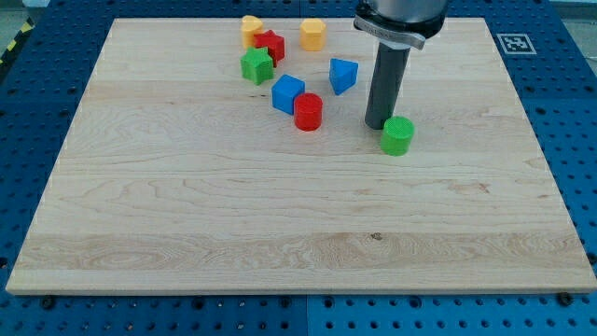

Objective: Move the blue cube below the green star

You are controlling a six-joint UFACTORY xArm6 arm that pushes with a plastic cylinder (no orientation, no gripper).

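Observation:
The blue cube (287, 94) lies on the wooden board (187, 205), above and left of the board's middle. A red cylinder (308, 111) touches its lower right side. The green star (256, 66) sits up and to the left of the blue cube, a small gap apart. My tip (377, 126) rests on the board well to the right of the blue cube. It is just left of a green cylinder (397, 136), touching it or nearly so.
A red star-like block (270, 45) and a yellow block (250, 28) sit above the green star. Another yellow block (312, 34) lies near the board's top edge. A blue wedge-like block (342, 75) sits left of the rod.

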